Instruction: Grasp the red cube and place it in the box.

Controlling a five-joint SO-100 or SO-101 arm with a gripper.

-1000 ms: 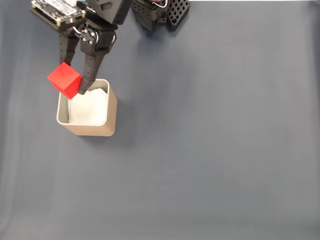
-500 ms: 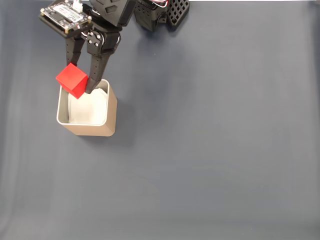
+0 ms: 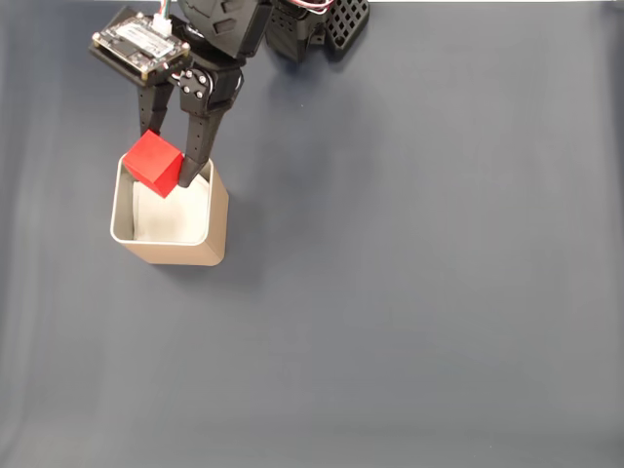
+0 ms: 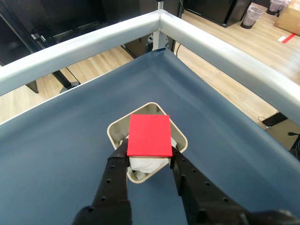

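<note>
Dark blue-grey cloth over the whole table [image 3: 419, 292], bounded in the wrist view by a pale metal rail [image 4: 220, 44] with wood floor beyond; otherwise bare apart from the black arm base [image 3: 312, 24] at the far edge of the fixed view.

Box [image 3: 216, 216] standing at the left of the fixed view, tan outside, shiny inner wall, white lining at the bottom; upright and untouched by the fingers as far as can be judged.

Gripper [image 3: 168, 168] reaching down from the far side, clenched on the red cube [image 3: 155, 163]; one dark finger on each side of it, seen plainly in the wrist view, where the gripper [image 4: 149, 149] frames the red cube [image 4: 149, 135] directly over the box [image 4: 115, 129].

Cube held aloft, not yet inside; sits over the far left corner of the opening in the fixed view, one corner overhanging the rim there (height above the rim hard to judge from above, probably a little clear of it).

Grasp done, carry nearly done; left to do: a small shift toward the middle of the opening, a lowering, then the release; main risk judged to be the cube catching the far rim if dropped from here.
</note>
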